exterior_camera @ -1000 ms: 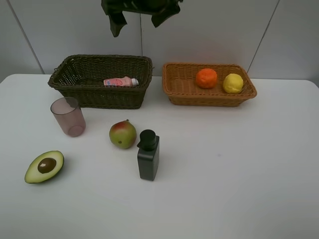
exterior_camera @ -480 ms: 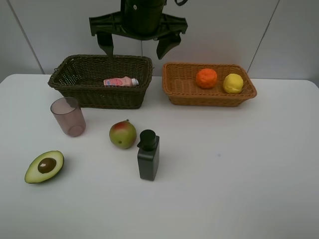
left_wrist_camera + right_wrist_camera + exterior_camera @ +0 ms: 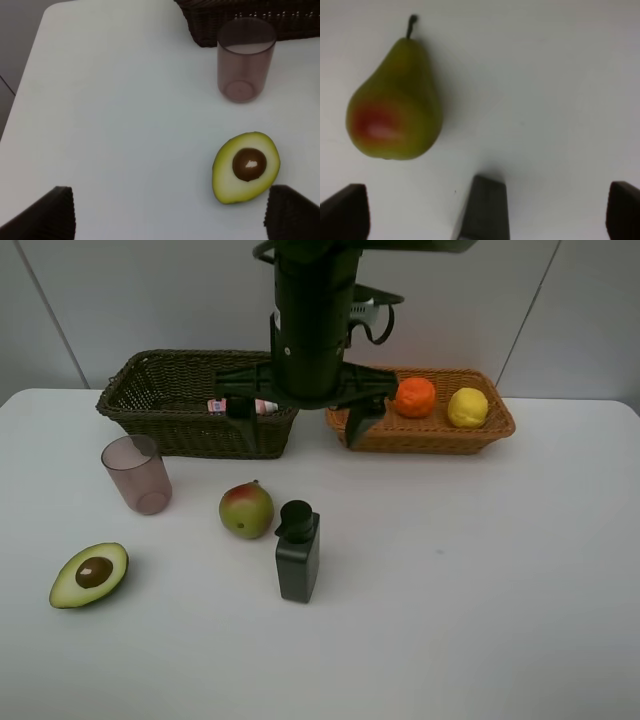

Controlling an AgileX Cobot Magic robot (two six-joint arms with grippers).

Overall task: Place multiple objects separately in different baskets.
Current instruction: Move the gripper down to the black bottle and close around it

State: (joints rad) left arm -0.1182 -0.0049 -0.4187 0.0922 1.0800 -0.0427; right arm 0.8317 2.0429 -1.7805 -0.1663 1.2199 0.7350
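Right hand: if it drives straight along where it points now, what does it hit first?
Probably the black pump bottle: the right wrist view shows it centred between the fingers of the open right hand, with the pear off to one side. Depth is unclear, so contact is not certain.

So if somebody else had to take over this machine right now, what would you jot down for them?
Left gripper: open, empty, over the table near the halved avocado.
Right gripper: open, empty, above the pear and the black pump bottle.
Done: orange and lemon lie in the orange-tan basket; small pink bottle lies in the dark basket.
Left: halved avocado, pear, black pump bottle and mauve cup are on the table, outside both baskets.
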